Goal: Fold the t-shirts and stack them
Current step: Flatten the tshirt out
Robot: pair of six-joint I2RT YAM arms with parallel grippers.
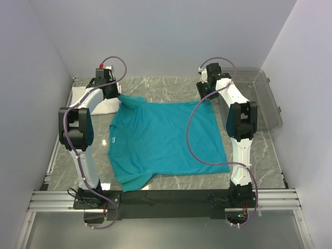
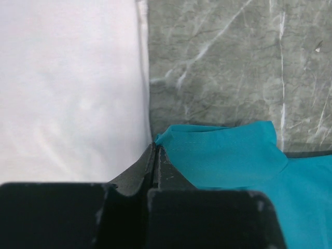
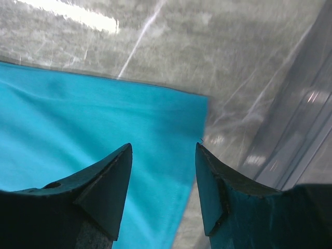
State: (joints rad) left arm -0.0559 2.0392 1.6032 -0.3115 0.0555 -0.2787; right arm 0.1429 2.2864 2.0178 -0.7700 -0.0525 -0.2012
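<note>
- Teal t-shirt point(image 1: 166, 140) lies spread flat at the centre of the marble table point(image 1: 155, 85), with its collar and white neck label point(image 1: 113, 139) at 9 o'clock and its hem at 3 o'clock.
- The far sleeve peaks toward 11 o'clock. The near sleeve is rumpled at 7 o'clock.
- White folded piece point(image 2: 67, 93) sits at 10 o'clock, just beside that far sleeve. My left arm covers part of it from above.
- My left gripper point(image 2: 155, 148) has its jaws pressed together, pinching the sleeve's corner at the tips. The contact is plainly visible.
- My right gripper point(image 3: 163, 148) has its jaws apart and holds nothing, above the hem corner at 1 o'clock. The clear bin point(image 3: 290, 140) alongside is blurred.
</note>
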